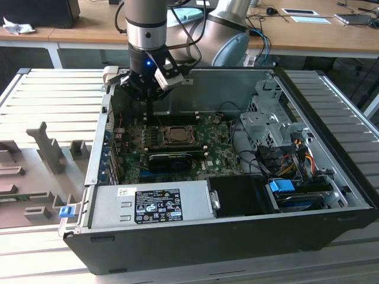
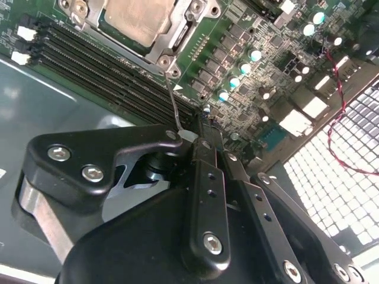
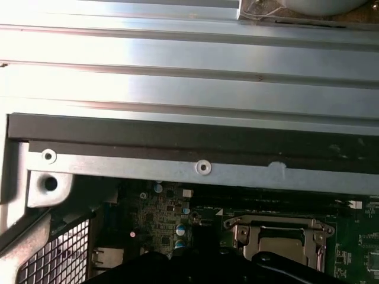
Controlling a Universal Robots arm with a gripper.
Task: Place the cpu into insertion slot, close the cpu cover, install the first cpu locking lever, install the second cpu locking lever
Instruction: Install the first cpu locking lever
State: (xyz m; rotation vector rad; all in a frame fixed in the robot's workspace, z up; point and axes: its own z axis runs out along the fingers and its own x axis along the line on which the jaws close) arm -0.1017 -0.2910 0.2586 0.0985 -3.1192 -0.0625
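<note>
The arm reaches down into the open computer case (image 1: 237, 239), and the gripper (image 1: 149, 112) hangs over the motherboard (image 2: 249, 35), beside the case's rear wall (image 3: 177, 142). In the second wrist view the gripper's (image 2: 198, 137) fingers are drawn narrow, pressed together with no visible gap. A thin wire locking lever (image 2: 173, 103) rises at a slant from the socket's near corner, and its bright end meets the fingertips. Whether that end is pinched between them or only rests against them cannot be told.

The insertion slot (image 1: 164, 135) lies just ahead of the fingertips, a little lower than the hand, across a bank of long black memory slots (image 2: 100, 65) that runs between the hand and the socket. The cpu (image 2: 137, 16) sits flat in the slot, pale metal top facing up. The cpu cover (image 2: 177, 36) is folded down around it, and the chip shows through its square cut-out. The first wrist view shows the same: the cpu (image 3: 283, 247) framed by the lowered cover (image 3: 237, 234), close in front of the hand.

Farther from the gripper, past the socket, a long black card (image 1: 170, 160) stands across the board, and beyond it the grey power supply (image 1: 154, 204) lies along the case's opposite side.
</note>
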